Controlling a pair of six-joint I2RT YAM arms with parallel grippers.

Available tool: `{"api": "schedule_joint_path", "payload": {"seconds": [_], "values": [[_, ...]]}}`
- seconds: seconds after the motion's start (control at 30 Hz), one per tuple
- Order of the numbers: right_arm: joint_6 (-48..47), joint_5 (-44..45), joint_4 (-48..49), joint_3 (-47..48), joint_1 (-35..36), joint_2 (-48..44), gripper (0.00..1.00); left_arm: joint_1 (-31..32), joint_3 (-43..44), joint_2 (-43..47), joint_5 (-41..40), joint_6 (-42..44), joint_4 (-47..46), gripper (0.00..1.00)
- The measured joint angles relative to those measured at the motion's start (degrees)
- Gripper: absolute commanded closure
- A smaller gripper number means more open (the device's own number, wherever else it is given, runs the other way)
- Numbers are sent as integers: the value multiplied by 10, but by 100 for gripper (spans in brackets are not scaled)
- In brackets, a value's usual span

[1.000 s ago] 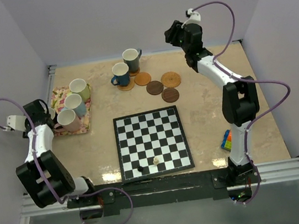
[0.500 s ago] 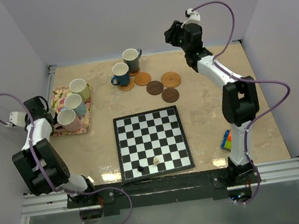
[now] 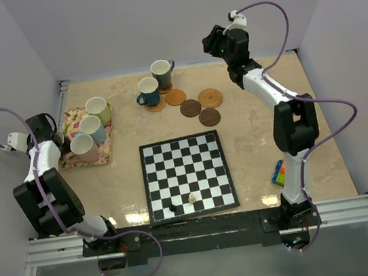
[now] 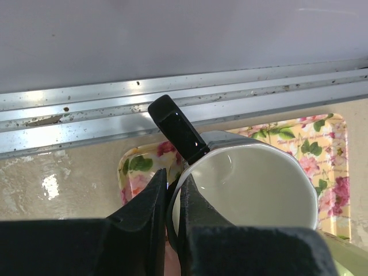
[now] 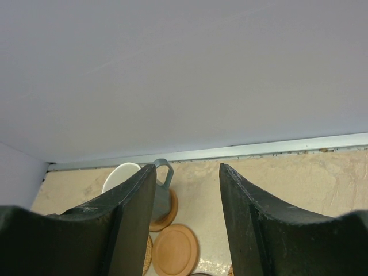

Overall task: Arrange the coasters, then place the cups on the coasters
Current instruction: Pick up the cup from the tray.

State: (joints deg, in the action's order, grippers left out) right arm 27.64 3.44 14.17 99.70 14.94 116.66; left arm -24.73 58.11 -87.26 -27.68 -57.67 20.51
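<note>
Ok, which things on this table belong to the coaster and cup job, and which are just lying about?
Job: coasters, dark blue cup, teal cup, green cup, light blue cup, pink cup, black cup.
Lying about: floral mat, chessboard, two chess pieces, colourful cube.

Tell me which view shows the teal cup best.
Top external: the teal cup is whole, standing on a coaster. Right wrist shows only part of it, the handle and some rim; left wrist misses it.

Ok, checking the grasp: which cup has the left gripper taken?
The black-handled cup at the left edge of the mat: the left gripper pinches its rim. The pink cup, light blue cup and green cup beside it are untouched.
</note>
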Motion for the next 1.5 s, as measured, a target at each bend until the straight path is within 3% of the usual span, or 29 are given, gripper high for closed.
{"api": "schedule_joint_path", "payload": {"seconds": [0.3, 0.5, 0.77, 0.97, 1.27, 1.5], "values": [[0, 0, 4, 0, 0, 0, 47, 2, 14, 28, 2, 21, -2, 100], [0, 0, 9, 0, 0, 0, 46, 12, 21, 56, 5, 72, -55, 100], [-3, 0, 21, -17, 0, 0, 44, 48, 59, 56, 33, 168, -128, 100], [-10, 0, 21, -17, 0, -6, 42, 101, 142, 49, 75, 263, -163, 100], [-56, -29, 16, -19, 0, -63, 41, 179, 298, -24, 293, 356, -191, 100], [-105, -123, -28, 35, 0, -76, 39, 275, 357, -118, 507, 462, -91, 100]]}}
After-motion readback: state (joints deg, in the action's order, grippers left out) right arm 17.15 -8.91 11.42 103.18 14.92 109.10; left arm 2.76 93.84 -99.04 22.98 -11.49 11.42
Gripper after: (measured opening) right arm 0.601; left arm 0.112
